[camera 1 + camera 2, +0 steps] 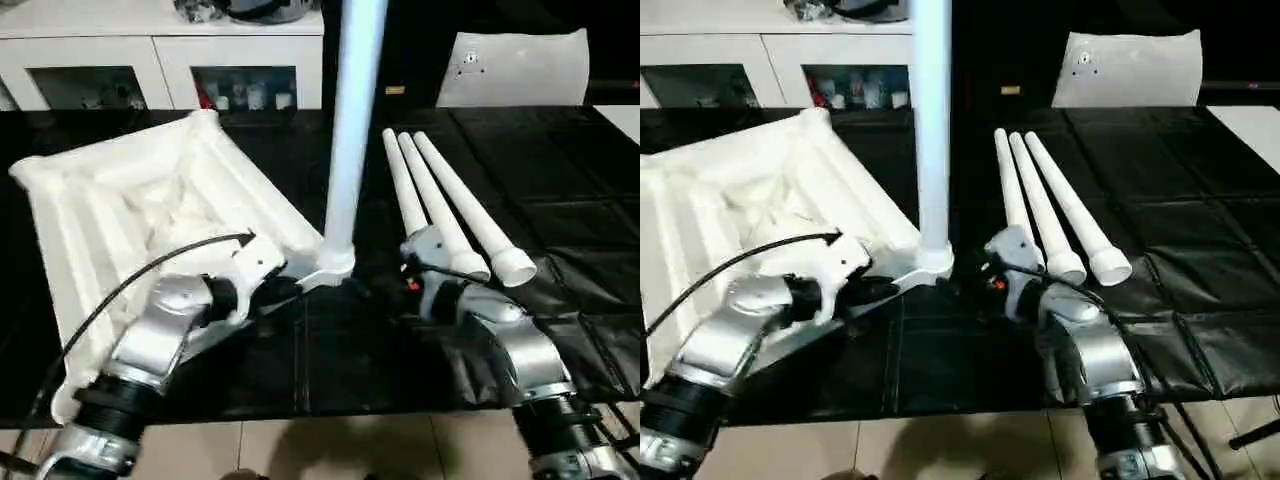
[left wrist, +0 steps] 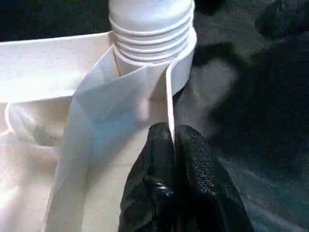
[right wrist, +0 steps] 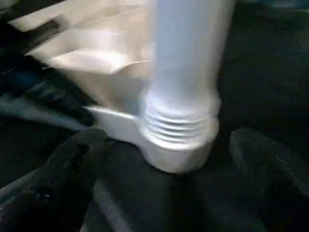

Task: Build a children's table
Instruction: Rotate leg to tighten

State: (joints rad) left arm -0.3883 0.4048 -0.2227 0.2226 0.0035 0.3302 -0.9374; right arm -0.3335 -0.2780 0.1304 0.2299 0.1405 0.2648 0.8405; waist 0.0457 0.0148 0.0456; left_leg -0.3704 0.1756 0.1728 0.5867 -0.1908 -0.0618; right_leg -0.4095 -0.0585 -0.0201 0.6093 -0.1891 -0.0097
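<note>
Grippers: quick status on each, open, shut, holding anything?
Left gripper: shut on a thin rib of the tabletop.
Right gripper: open, holding nothing, beside the standing leg.

We find no text, label, brand, number or sign that we can read in any of the views. The flat white sheet (image 1: 512, 68) at the far side bears a small round mark (image 1: 469, 58), but we cannot make out any letters or figures on it. The items behind the cabinet doors (image 1: 243, 92) are too small for us to read anything on them.
</note>
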